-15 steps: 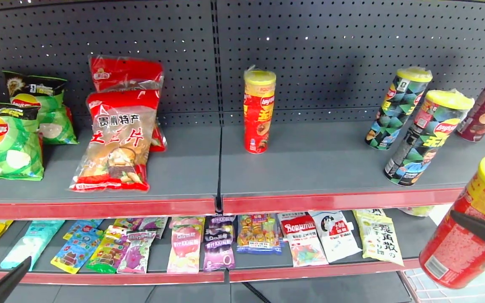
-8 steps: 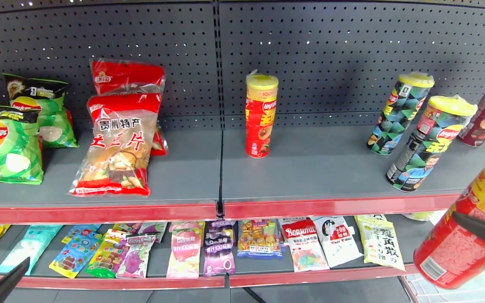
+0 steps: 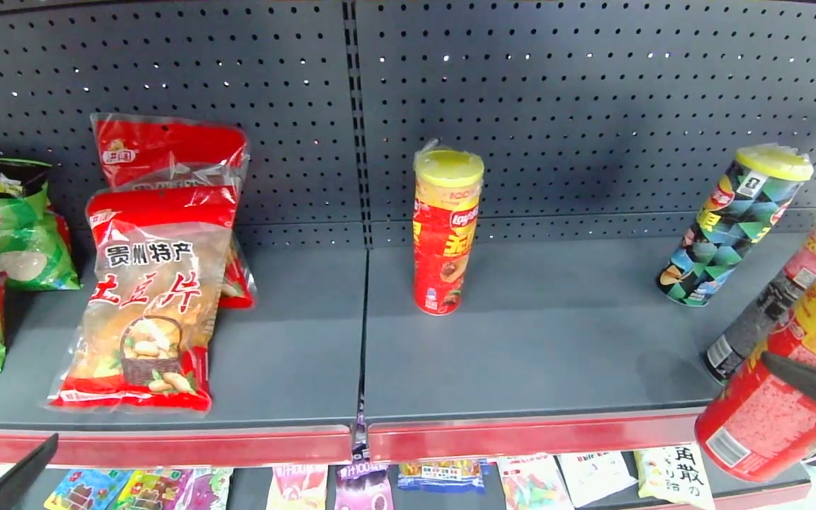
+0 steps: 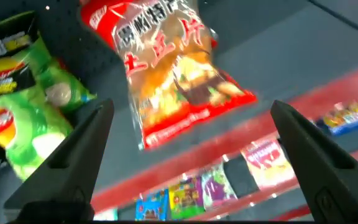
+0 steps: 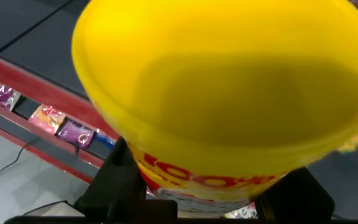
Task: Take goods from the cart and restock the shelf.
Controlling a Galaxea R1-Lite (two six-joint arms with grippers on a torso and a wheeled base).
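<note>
My right gripper (image 5: pixel 207 193) clamps the red can (image 3: pixel 769 418) at lower right of the frame, by the grey shelf (image 3: pixel 521 354)'s red lip. Dark pegboard (image 3: pixel 557 106) stands behind. Left gripper (image 4: pixel 191 106) is spread wide.

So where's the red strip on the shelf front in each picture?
Head view: red strip runs below the standing red can.
Left wrist view: the strip slants past the big red bag.
Right wrist view: the strip lies behind the held can.
Shared landmark: candy packets just under it.
</note>
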